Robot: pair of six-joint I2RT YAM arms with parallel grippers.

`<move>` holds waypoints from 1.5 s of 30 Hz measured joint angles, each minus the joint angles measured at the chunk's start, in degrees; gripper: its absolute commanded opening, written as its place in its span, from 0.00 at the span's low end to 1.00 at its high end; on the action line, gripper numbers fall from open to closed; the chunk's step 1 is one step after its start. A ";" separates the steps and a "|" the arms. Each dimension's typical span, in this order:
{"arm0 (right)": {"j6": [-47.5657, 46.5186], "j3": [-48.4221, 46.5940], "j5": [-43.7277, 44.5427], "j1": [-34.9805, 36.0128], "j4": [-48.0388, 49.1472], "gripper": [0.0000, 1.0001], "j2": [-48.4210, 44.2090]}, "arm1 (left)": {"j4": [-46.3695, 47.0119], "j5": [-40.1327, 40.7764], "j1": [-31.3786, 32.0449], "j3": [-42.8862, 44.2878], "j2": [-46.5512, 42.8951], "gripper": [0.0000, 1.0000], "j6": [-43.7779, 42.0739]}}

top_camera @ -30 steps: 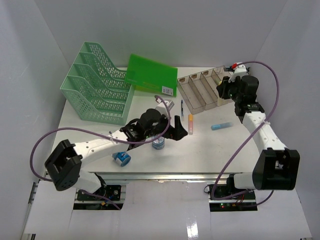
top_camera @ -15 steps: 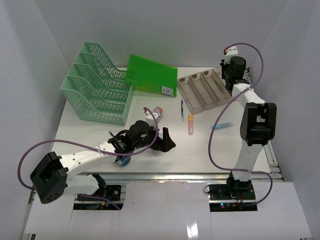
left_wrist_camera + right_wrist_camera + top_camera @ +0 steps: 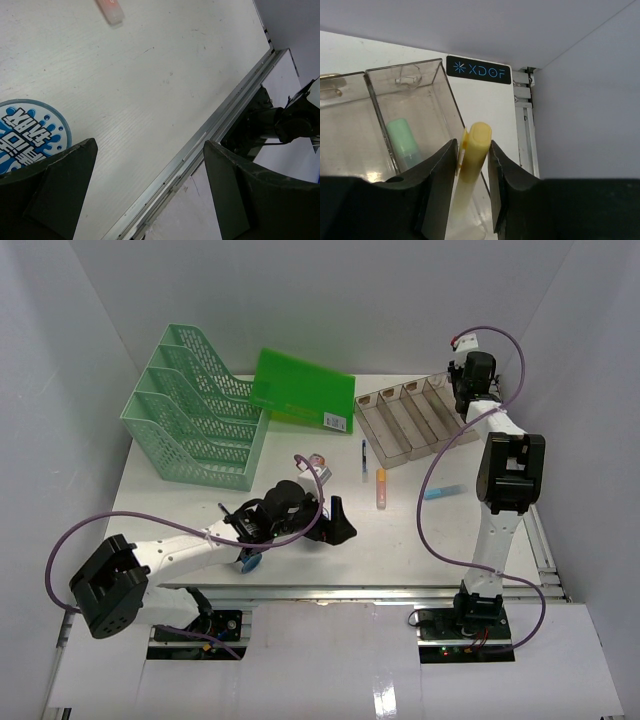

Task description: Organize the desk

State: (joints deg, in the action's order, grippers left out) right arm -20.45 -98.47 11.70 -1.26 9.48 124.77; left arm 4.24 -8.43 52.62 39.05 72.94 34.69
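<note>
White walls enclose a white bench (image 3: 450, 540) with metal rail edges. It fills the middle of the overhead view, with both arm bases at its near edge. At the far left we note a mint-green mesh file rack (image 3: 195, 410) with a green folder (image 3: 303, 388) just beside it, and at the far right a clear compartmented tray (image 3: 405, 422). A dark pen (image 3: 363, 453), an orange marker (image 3: 381, 487) and a blue marker (image 3: 443, 491) lie loose on the open surface, apart from one another. A small item (image 3: 317, 462) lies near the centre; we cannot tell what it is.

The left end effector (image 3: 335, 523) sits low over the near-centre of the bench. Its wrist view shows the fingers (image 3: 60, 185) spread wide with nothing between them, and the front rail (image 3: 220, 132) crossing the gap. A round tub with a blue-printed lid stands on the surface just beside the finger at the left of that view.

The right end effector (image 3: 462, 390) is at the tray's far right end. Its wrist view shows both fingers (image 3: 437, 180) pinching a yellow marker (image 3: 472, 155). Behind it, the end compartment holds a pale green capped item (image 3: 404, 142). We cannot tell whether the marker is over that compartment or outside its wall.
</note>
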 measured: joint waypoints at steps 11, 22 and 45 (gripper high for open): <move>-1.47 -3.14 -3.59 -0.80 -5.29 0.91 0.56 | 1.68 -1.90 0.00 1.40 1.55 0.98 1.58; -25.28 10.80 -48.28 -1.42 -34.05 0.92 -24.15 | 2.40 -3.51 0.00 1.57 1.44 0.98 2.88; -86.34 22.00 -30.88 0.06 -67.56 0.88 -23.63 | 3.55 -6.10 0.00 -1.13 -3.92 0.98 3.90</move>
State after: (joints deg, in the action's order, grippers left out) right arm -106.79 -76.47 -19.18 -1.19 -58.08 101.14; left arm 7.79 -14.52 52.62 37.92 69.02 38.59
